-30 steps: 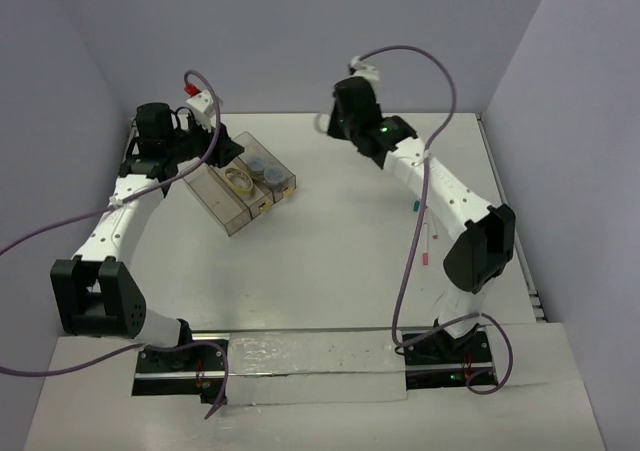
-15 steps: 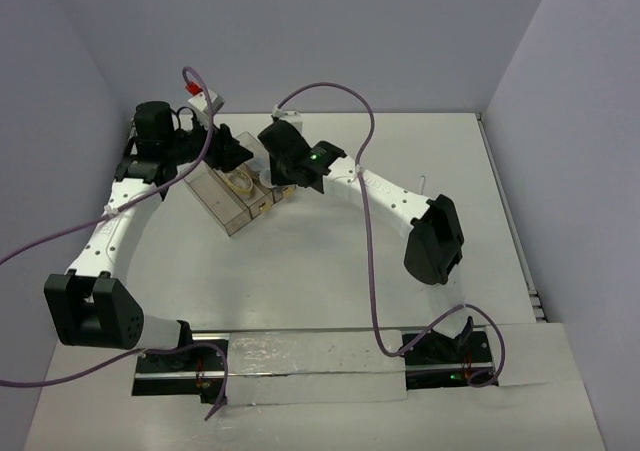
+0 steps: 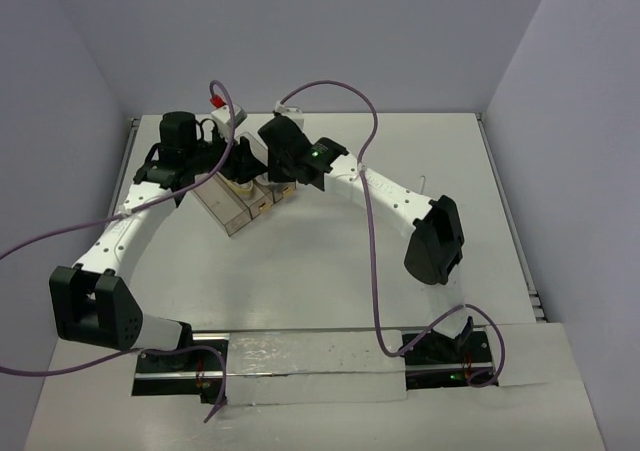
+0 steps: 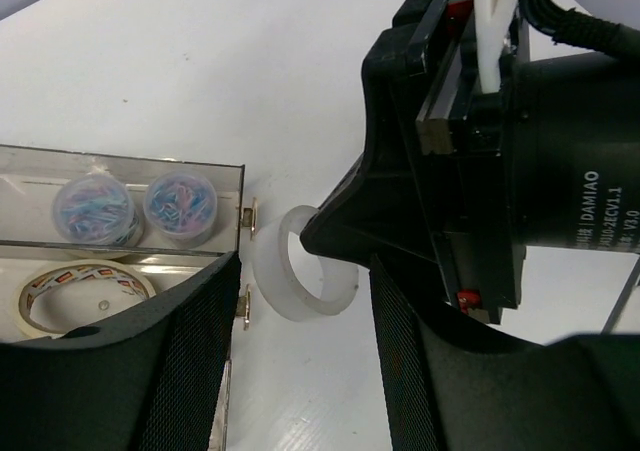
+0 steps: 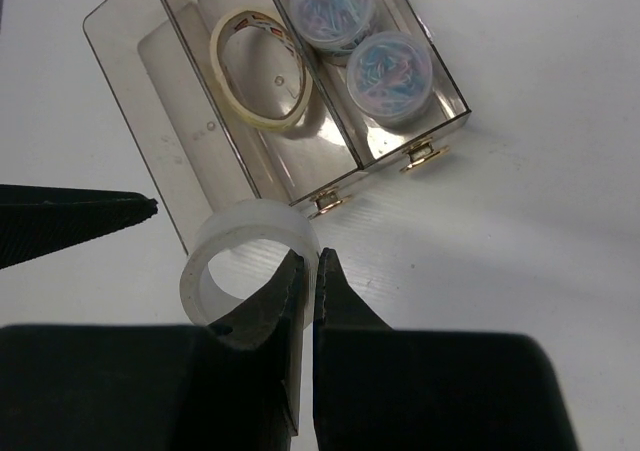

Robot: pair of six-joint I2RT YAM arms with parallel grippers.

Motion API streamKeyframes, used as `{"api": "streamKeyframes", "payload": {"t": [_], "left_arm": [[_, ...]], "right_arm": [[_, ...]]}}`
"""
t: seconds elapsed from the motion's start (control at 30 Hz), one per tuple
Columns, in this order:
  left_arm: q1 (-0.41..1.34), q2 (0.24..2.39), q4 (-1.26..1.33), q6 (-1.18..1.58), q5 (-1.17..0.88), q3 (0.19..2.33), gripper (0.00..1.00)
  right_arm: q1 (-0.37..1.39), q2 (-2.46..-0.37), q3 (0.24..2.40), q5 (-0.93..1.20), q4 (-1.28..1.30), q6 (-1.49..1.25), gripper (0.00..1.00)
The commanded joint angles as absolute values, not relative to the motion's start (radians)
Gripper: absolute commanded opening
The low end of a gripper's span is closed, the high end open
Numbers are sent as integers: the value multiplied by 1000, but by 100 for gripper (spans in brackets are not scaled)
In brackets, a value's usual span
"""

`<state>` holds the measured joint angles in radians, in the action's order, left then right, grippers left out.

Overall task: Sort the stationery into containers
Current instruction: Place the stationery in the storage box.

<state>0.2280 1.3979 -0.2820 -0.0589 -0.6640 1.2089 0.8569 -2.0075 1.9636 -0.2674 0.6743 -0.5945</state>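
While both arms crowd over the bins (image 5: 150,81), I see the right gripper (image 5: 310,256) pinched shut on the ring (image 5: 250,226), with one finger inside the loop and the other outside, so only the thin wall sits between them. That ring sits just off the tabbed end of the bins, not in any compartment, and I cannot tell whether it touches the table (image 5: 520,271). From the left wrist, the left gripper (image 4: 305,261) stands fairly wide, and the ring lies in the gap between its mesh-faced fingers (image 4: 190,371); I cannot tell whether either finger touches it. The right wrist shows only one black fingertip of that gripper, apart from the ring on the left. The top view hides the ring completely behind the two wrists, though it shows the grippers meeting at the far end of the bins. Up close the ring is a short, milky, translucent band, round and smooth. Inside the bins I see a cream tape roll (image 4: 85,271) in the middle compartment and two round tubs (image 5: 390,66) of bluish bits in the next one.
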Motion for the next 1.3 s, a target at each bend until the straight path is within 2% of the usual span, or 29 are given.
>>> {"api": "streamKeyframes", "payload": {"t": [0.0,0.53,0.9,0.97,1.0,1.07,1.1,1.2,1.23,1.27], "left_arm": [[236,1401,-281,-61,-603,1211,61],[233,1434,-302,69,-680,1216,57],[202,1445,-313,132,-744,1212,49],[202,1445,-310,136,-770,1212,37],[202,1445,-311,138,-781,1215,36],[202,1453,-314,150,-799,1222,14],[202,1454,-315,155,-805,1226,6],[202,1450,-291,173,-806,1217,0],[202,1448,-276,178,-792,1215,0],[201,1440,-257,179,-768,1209,0]], "right_arm": [[840,-1967,1975,-227,641,-624,0],[818,-1865,1829,-155,485,-633,0],[804,-1835,1790,-127,443,-653,0],[805,-1836,1795,-124,442,-649,0],[804,-1838,1796,-123,442,-649,0],[804,-1837,1795,-118,437,-644,0],[804,-1836,1793,-117,436,-643,0],[802,-1841,1793,-94,427,-628,1],[802,-1842,1795,-91,428,-624,8],[802,-1847,1801,-83,430,-617,23]]}}
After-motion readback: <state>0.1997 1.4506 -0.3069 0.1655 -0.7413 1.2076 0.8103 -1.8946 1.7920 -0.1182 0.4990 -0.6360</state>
